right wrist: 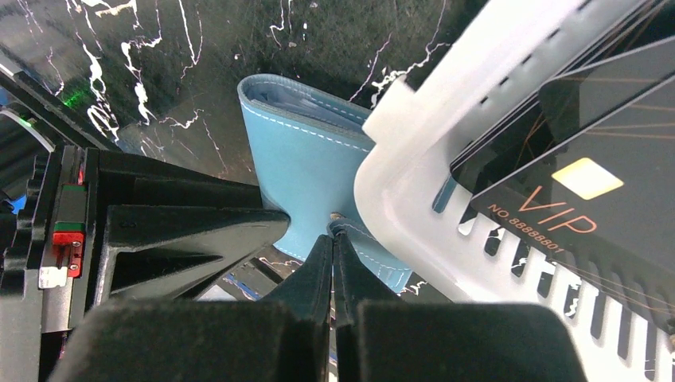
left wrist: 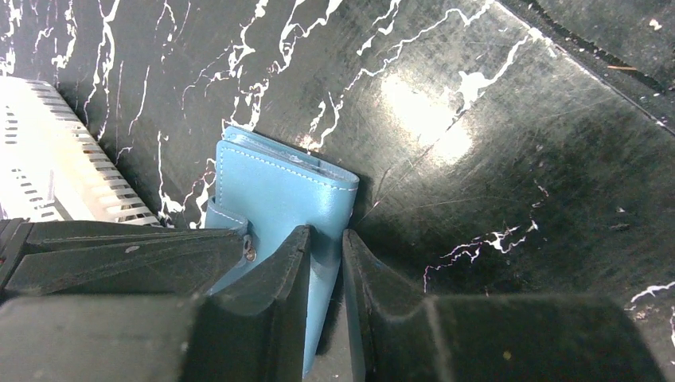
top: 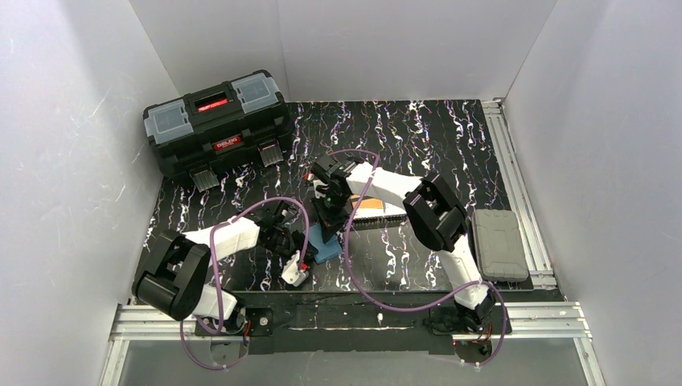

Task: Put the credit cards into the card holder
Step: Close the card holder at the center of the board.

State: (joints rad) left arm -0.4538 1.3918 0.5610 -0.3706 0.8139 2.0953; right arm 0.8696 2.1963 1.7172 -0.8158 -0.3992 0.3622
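Observation:
The teal card holder (top: 326, 248) stands on edge on the black marbled table between both arms. In the left wrist view its cover (left wrist: 278, 195) runs down between the jaws of my left gripper (left wrist: 326, 251), which is shut on it. My right gripper (right wrist: 334, 235) is shut, with its tips pinching the holder's snap-button tab; the holder's body (right wrist: 306, 171) rises just behind. A black credit card marked VIP (right wrist: 589, 199) lies in the white mesh basket (right wrist: 414, 159) to the right. An orange card (top: 371, 206) shows in the top view, just right of my right gripper (top: 328, 221).
A black toolbox (top: 217, 129) sits at the back left. A grey case (top: 499, 244) lies at the right edge. The white basket (left wrist: 48, 171) stands close to the holder's side. My left gripper's dark fingers (right wrist: 191, 231) crowd the holder from the left.

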